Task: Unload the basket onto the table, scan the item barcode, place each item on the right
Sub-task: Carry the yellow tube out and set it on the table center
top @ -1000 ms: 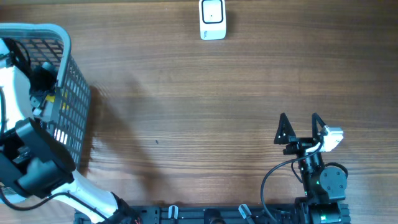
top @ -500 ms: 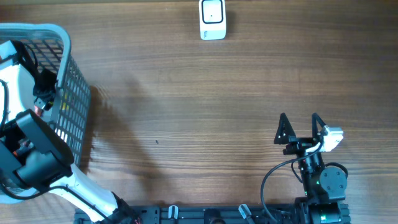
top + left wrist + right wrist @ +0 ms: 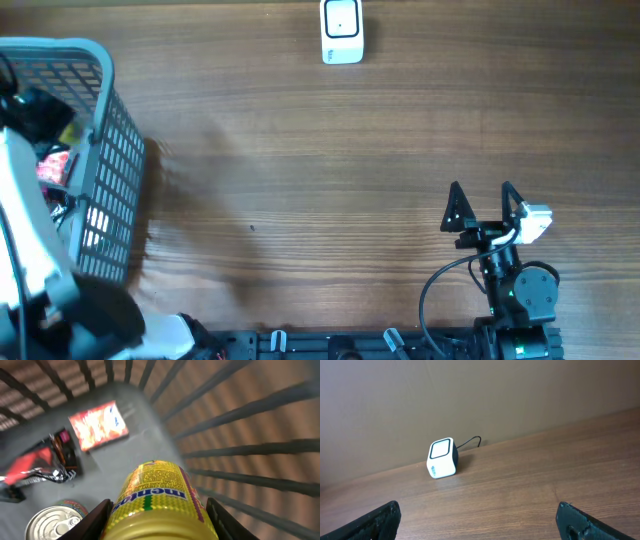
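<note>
At the far left edge of the brown wooden table (image 3: 350, 180), inside the grey slotted plastic basket (image 3: 105, 150), the left gripper (image 3: 160, 512) had its black fingers (image 3: 100, 517) pressed against opposite sides of the yellow cylindrical Mentos canister (image 3: 157, 492). We read it as grasping that canister, lid end toward the wrist camera. On the basket floor below we saw a silver pull-tab tin (image 3: 52, 522) just beside the canister, an orange-red flat snack packet (image 3: 97, 425) and a crumpled red and black wrapper (image 3: 35, 467). The right gripper (image 3: 482, 205) sat spread wide and empty on the table's right side. The small white cube-shaped barcode scanner (image 3: 342, 32) stood at the far edge, well apart from the basket.

We judged the step in hand to be securing the canister and bringing it out of the basket. To do it well, we thought the grip should be firm across the round body before any lift, since a smooth cylinder can twist between flat pads. The lift should go straight up, clear of the tin and the basket's bars, before turning toward the scanner. We could not find the barcode in these views, so the canister would likely need rotating until its code faced the scanner's window.
</note>
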You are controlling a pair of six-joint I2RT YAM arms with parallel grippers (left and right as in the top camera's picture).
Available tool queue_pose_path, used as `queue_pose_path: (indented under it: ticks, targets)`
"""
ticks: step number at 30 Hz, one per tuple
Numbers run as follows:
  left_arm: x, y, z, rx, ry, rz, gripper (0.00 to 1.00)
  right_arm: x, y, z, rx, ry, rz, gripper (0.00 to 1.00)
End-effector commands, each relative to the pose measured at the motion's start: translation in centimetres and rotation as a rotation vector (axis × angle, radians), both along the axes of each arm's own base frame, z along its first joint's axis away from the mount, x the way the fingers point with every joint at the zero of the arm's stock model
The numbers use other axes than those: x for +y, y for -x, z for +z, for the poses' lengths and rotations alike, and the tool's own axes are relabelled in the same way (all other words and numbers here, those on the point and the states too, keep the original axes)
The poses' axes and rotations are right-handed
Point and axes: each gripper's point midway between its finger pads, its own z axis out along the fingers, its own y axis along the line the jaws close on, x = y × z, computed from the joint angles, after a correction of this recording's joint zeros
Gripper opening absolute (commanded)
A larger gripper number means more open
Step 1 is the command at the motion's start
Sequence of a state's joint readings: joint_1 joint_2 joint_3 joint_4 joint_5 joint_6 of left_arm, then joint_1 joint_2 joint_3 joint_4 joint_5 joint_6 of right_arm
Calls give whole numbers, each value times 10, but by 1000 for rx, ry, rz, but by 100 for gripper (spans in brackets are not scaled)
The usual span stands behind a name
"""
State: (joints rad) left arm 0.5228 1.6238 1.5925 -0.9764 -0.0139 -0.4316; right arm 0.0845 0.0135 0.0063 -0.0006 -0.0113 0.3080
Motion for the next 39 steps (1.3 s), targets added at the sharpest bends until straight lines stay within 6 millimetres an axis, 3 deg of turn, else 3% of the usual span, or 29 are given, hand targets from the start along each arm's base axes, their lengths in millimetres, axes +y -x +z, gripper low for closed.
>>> queue_pose_path:
  ticks: [1,5,7,10,13,15,17,19,22,26,30,33,34,36,39]
  targets:
    - [-22,18,98,-269,-58,9,43,3,1,2,-10,16,18,100]
    - [-70,43,182,-571,-28,-74,45,3,1,2,-10,17,18,100]
    - [-93,53,210,-681,15,-122,44,3,1,2,-10,17,18,100]
    - [-109,60,219,-713,34,-159,45,3,1,2,-10,17,18,100]
    - [-133,44,206,-671,89,-237,45,3,1,2,-10,17,18,99]
    - [-164,18,187,-613,154,-337,45,3,1,2,-10,17,18,100]
    - [-204,-15,155,-519,228,-449,46,3,1,2,-10,17,18,100]
    - [-238,-41,116,-407,280,-524,46,3,1,2,-10,17,18,100]
    - [-290,-71,36,-191,325,-608,49,3,1,2,-10,17,18,100]
    - [-338,-83,-80,100,318,-657,49,3,1,2,-10,17,18,100]
    - [-353,-77,-147,260,248,-665,49,3,1,2,-10,17,18,100]
    - [-361,-72,-172,321,188,-676,52,3,1,2,-10,17,18,100]
    - [-362,-71,-173,325,175,-681,55,3,1,2,-10,16,18,100]
    - [-364,-70,-173,326,158,-684,70,3,1,2,-10,16,18,100]
    - [-363,-70,-173,326,153,-684,80,3,1,2,-10,16,18,100]
